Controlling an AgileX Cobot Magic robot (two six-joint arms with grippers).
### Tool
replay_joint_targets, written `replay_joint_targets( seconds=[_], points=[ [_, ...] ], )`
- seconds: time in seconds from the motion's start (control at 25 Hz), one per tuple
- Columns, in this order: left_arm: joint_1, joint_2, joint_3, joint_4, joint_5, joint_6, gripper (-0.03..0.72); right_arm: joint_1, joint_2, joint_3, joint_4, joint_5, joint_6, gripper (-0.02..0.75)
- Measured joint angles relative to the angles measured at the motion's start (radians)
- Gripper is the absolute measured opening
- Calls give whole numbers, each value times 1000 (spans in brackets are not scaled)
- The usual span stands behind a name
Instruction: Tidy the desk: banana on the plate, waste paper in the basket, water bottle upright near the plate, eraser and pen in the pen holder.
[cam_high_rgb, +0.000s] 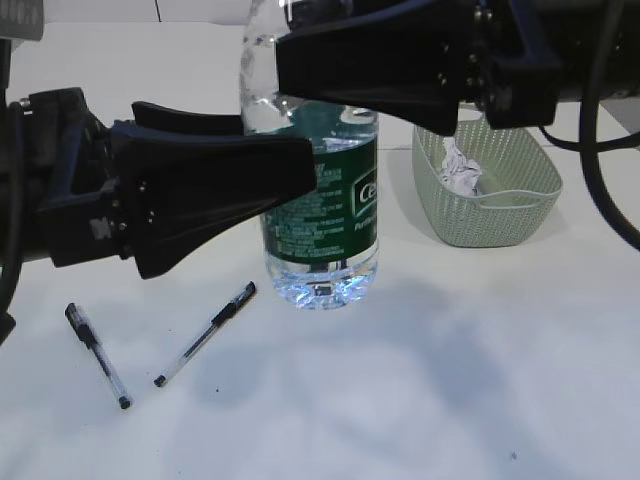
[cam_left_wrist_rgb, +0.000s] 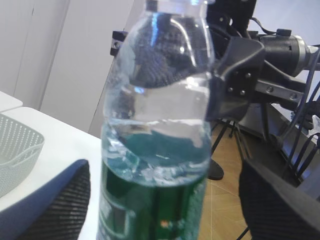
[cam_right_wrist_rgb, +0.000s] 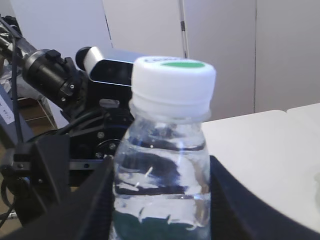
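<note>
Upright in the air, the water bottle (cam_high_rgb: 320, 210) was held with its clear base well above the white top and its dark green label facing the exterior camera. The right gripper (cam_high_rgb: 300, 70) came in from the upper right and clasped the bottle at its clear shoulder above the label; in the right wrist view its dark fingers (cam_right_wrist_rgb: 90, 210) pressed against both sides of the bottle (cam_right_wrist_rgb: 162, 165), just below the white cap (cam_right_wrist_rgb: 172, 82). The left gripper (cam_high_rgb: 270, 165) reached in from the left at label height with its jaws spread wide; the left wrist view showed its two textured pads (cam_left_wrist_rgb: 55, 210) standing clear of the bottle (cam_left_wrist_rgb: 157, 150) on either side, not touching it, so that hand was released.

Behind and to the right of the bottle sat the sage-green basket (cam_high_rgb: 500, 215), and the waste paper (cam_high_rgb: 460, 170), a crumpled white wad, lay inside it against the left wall. Two pens lay on the desk in front of the left arm, well apart from the basket: one pen (cam_high_rgb: 97, 355) near the left edge and another pen (cam_high_rgb: 205, 333) just left of the bottle's base, both slanted, neither touching the other
</note>
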Motion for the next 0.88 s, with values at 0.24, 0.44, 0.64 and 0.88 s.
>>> replay_joint_targets(
  seconds=[0.24, 0.44, 0.64, 0.88],
  points=[
    [-1, 7, 0, 0, -23, 0, 680, 69, 0, 0, 13, -10, -38, 354],
    [-1, 7, 0, 0, -33, 0, 680, 98, 0, 0, 44, -29, -45, 354],
    [-1, 7, 0, 0, -42, 0, 671, 114, 0, 0, 58, -41, -45, 354],
    [-2, 7, 0, 2, -52, 0, 513, 114, 0, 0, 60, -45, -49, 354]
  ],
)
